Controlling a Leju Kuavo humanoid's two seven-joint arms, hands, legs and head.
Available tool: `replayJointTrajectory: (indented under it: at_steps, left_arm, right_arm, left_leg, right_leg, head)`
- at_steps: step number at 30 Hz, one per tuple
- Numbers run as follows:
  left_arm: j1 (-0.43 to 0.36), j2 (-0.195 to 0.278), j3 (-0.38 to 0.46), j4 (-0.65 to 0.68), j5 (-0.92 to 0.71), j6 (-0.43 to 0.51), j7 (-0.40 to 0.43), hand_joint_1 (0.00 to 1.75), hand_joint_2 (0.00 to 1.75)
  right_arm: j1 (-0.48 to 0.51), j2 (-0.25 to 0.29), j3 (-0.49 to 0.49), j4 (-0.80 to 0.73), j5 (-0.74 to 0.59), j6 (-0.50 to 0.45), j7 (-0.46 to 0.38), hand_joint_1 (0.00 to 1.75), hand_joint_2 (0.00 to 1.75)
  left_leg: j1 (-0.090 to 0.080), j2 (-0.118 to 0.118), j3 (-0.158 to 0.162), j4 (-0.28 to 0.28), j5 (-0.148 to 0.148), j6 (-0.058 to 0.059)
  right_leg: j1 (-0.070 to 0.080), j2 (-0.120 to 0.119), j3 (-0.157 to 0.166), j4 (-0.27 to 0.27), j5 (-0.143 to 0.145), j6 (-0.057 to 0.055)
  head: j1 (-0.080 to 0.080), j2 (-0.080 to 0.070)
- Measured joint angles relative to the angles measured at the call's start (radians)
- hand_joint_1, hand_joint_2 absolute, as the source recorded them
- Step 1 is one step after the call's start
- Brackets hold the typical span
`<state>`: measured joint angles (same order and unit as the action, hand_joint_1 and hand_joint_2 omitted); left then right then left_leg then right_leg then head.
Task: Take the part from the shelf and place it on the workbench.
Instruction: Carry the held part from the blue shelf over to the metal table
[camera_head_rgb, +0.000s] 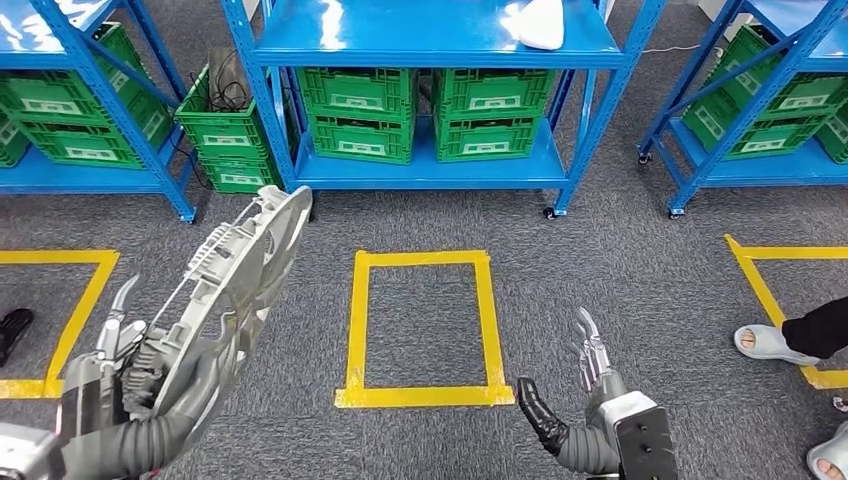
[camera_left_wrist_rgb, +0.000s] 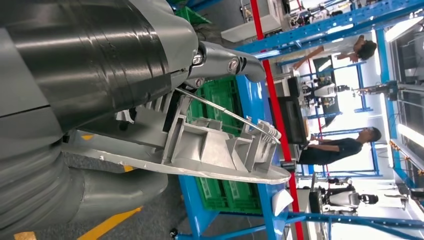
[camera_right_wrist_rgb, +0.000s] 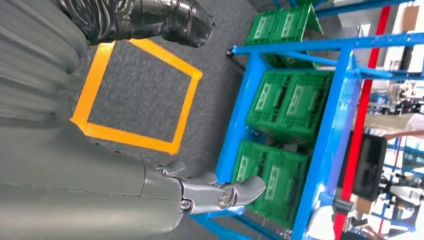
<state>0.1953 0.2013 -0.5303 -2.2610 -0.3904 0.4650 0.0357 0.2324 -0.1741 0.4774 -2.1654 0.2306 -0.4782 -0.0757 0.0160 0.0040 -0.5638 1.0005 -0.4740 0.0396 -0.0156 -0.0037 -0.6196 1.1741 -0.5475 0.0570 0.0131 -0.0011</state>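
Note:
My left hand (camera_head_rgb: 125, 345) grips a large grey cast-metal part (camera_head_rgb: 235, 270), a ribbed curved plate that slants up toward the shelf from the lower left. The left wrist view shows the same part (camera_left_wrist_rgb: 220, 150) close up, with a finger (camera_left_wrist_rgb: 227, 62) over its ribbed side. Low on the right, my right hand (camera_head_rgb: 585, 390) is open with its fingers spread and nothing in it; its fingers (camera_right_wrist_rgb: 220, 192) point toward the shelf. The blue shelf (camera_head_rgb: 430, 35) stands ahead. A white part (camera_head_rgb: 535, 22) lies on its top board.
Green crates (camera_head_rgb: 420, 115) fill the lower shelf boards. Yellow tape marks a square (camera_head_rgb: 420, 330) on the grey carpet ahead, with more taped squares at both sides. A person's sandalled feet (camera_head_rgb: 770, 345) stand at the right edge, and a dark shoe (camera_head_rgb: 12, 330) at the left.

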Motion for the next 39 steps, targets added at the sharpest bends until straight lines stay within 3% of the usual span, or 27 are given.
replayJointTrajectory:
  at_steps: [2,3,7,9,11,13,14,16,18,22,24,26,28,29,31,33,37,39]
  left_arm:
    - [-0.002,0.0,0.0,0.0,0.007,-0.007,-0.006,1.75,1.75]
    - [-0.004,0.0,0.0,0.0,0.01,-0.01,-0.011,1.75,1.75]
    - [-0.007,0.0,-0.001,0.0,0.026,-0.016,-0.03,1.75,1.75]
    - [-0.01,0.001,0.0,0.001,0.037,-0.019,-0.041,1.75,1.75]
    - [-0.014,0.002,0.0,0.003,0.052,-0.025,-0.056,1.75,1.75]
    - [-0.015,0.003,0.001,0.008,0.072,-0.031,-0.076,1.75,1.75]
    - [-0.016,0.003,0.002,0.011,0.083,-0.035,-0.086,1.75,1.75]
    - [-0.019,0.003,0.004,0.017,0.103,-0.045,-0.105,1.75,1.75]
    - [-0.029,0.0,0.006,0.024,0.122,-0.062,-0.121,1.75,1.75]
    - [-0.051,-0.013,0.01,0.038,0.149,-0.101,-0.141,1.75,1.75]
    - [-0.059,-0.023,0.01,0.046,0.157,-0.119,-0.152,1.75,1.75]
    - [-0.073,-0.035,0.012,0.058,0.166,-0.142,-0.156,1.75,1.75]
    - [-0.084,-0.046,0.016,0.07,0.17,-0.163,-0.156,1.75,1.75]
    - [-0.088,-0.051,0.018,0.075,0.171,-0.17,-0.156,1.75,1.75]
    - [-0.091,-0.061,0.02,0.084,0.169,-0.178,-0.156,1.75,1.75]
    - [-0.095,-0.069,0.022,0.09,0.166,-0.182,-0.154,1.75,1.75]
    - [-0.102,-0.077,0.027,0.099,0.16,-0.186,-0.149,1.75,1.75]
    - [-0.106,-0.079,0.028,0.102,0.157,-0.189,-0.148,1.75,1.75]
  right_arm:
    - [0.004,0.002,-0.01,-0.003,-0.001,0.001,-0.001,0.0,1.75]
    - [0.007,0.003,-0.015,-0.005,-0.003,0.001,-0.003,0.0,1.75]
    - [0.016,0.01,-0.024,-0.008,-0.025,0.0,-0.018,0.0,1.75]
    - [0.014,0.014,-0.026,-0.008,-0.03,-0.001,-0.022,0.0,1.75]
    - [0.011,0.016,-0.028,-0.008,-0.024,-0.001,-0.019,0.0,1.75]
    - [0.005,0.017,-0.028,-0.008,-0.01,-0.001,-0.008,0.0,1.75]
    - [0.001,0.017,-0.028,-0.008,-0.001,-0.001,-0.001,0.0,1.75]
    - [-0.004,0.018,-0.028,-0.011,0.018,0.001,0.012,0.0,1.75]
    - [-0.012,0.018,-0.032,-0.018,0.035,0.007,0.028,0.0,1.75]
    - [-0.011,0.021,-0.046,-0.043,0.076,0.007,0.058,0.0,1.75]
    - [0.009,0.022,-0.052,-0.062,0.096,-0.01,0.064,0.0,1.75]
    - [0.025,0.022,-0.059,-0.075,0.104,-0.027,0.067,0.0,1.75]
    - [0.042,0.022,-0.068,-0.086,0.107,-0.037,0.068,0.0,1.75]
    - [0.051,0.022,-0.072,-0.091,0.109,-0.04,0.068,0.0,1.75]
    - [0.067,0.022,-0.08,-0.102,0.114,-0.044,0.068,0.0,1.75]
    - [0.077,0.023,-0.088,-0.115,0.118,-0.046,0.067,0.0,1.75]
    - [0.096,0.025,-0.1,-0.131,0.118,-0.048,0.063,0.0,1.75]
    - [0.099,0.029,-0.103,-0.136,0.116,-0.045,0.057,0.0,1.75]
  left_leg:
    - [-0.003,0.0,-0.008,0.007,0.002,-0.006]
    - [-0.004,0.0,-0.012,0.01,0.005,-0.012]
    - [0.0,0.0,-0.028,0.018,0.008,-0.038]
    - [0.001,-0.001,-0.059,0.085,-0.044,-0.044]
    - [0.001,-0.002,-0.109,0.213,-0.115,-0.049]
    - [0.001,-0.002,-0.125,0.278,-0.135,-0.051]
    - [0.001,-0.002,-0.105,0.254,-0.12,-0.049]
    - [0.0,-0.002,-0.021,0.122,-0.072,-0.041]
    - [-0.003,-0.001,0.04,0.016,-0.05,-0.033]
    - [-0.005,-0.002,0.045,-0.009,-0.03,-0.014]
    - [0.0,-0.001,0.038,-0.015,-0.015,-0.003]
    - [0.0,-0.001,0.023,-0.013,-0.006,0.002]
    - [-0.001,0.0,0.006,-0.008,0.002,0.001]
    - [-0.001,0.0,-0.001,-0.005,0.005,0.001]
    - [0.0,0.0,-0.012,0.002,0.009,-0.002]
    - [-0.004,0.001,-0.022,0.008,0.014,-0.01]
    - [-0.003,0.001,-0.038,0.013,0.023,-0.034]
    - [-0.002,-0.001,-0.062,0.063,-0.017,-0.041]
  right_leg:
    - [0.002,0.0,0.07,-0.126,0.032,-0.008]
    - [0.004,0.0,0.087,-0.159,0.037,-0.013]
    - [0.006,0.0,0.089,-0.178,0.055,-0.039]
    - [0.003,-0.002,0.083,-0.187,0.068,-0.052]
    - [0.005,-0.003,0.069,-0.186,0.078,-0.058]
    - [0.007,-0.002,0.054,-0.184,0.087,-0.058]
    - [0.007,-0.002,0.047,-0.182,0.091,-0.056]
    - [0.007,0.0,0.037,-0.175,0.097,-0.052]
    - [0.009,0.001,0.027,-0.167,0.102,-0.043]
    - [0.008,0.0,0.011,-0.163,0.111,-0.017]
    - [0.006,0.001,-0.018,-0.104,0.064,-0.006]
    - [0.003,0.002,-0.066,0.024,-0.012,0.002]
    - [0.002,0.002,-0.087,0.107,-0.045,0.005]
    - [0.002,0.002,-0.071,0.094,-0.035,0.005]
    - [0.002,0.001,0.007,-0.031,0.011,0.001]
    - [0.005,0.002,0.074,-0.146,0.038,-0.008]
    - [0.01,0.002,0.082,-0.175,0.055,-0.034]
    - [0.006,0.0,0.078,-0.184,0.067,-0.049]
  head:
    - [0.004,0.0]
    - [0.004,0.0]
    - [-0.001,0.0]
    - [-0.013,0.0]
    - [-0.027,0.0]
    - [-0.035,0.0]
    - [-0.038,0.0]
    - [-0.045,0.0]
    - [-0.047,0.0]
    - [-0.043,0.0]
    - [-0.034,0.0]
    - [-0.02,0.0]
    - [-0.012,0.0]
    - [-0.009,0.0]
    - [-0.003,0.0]
    - [0.001,0.0]
    - [-0.004,0.0]
    - [-0.012,0.0]
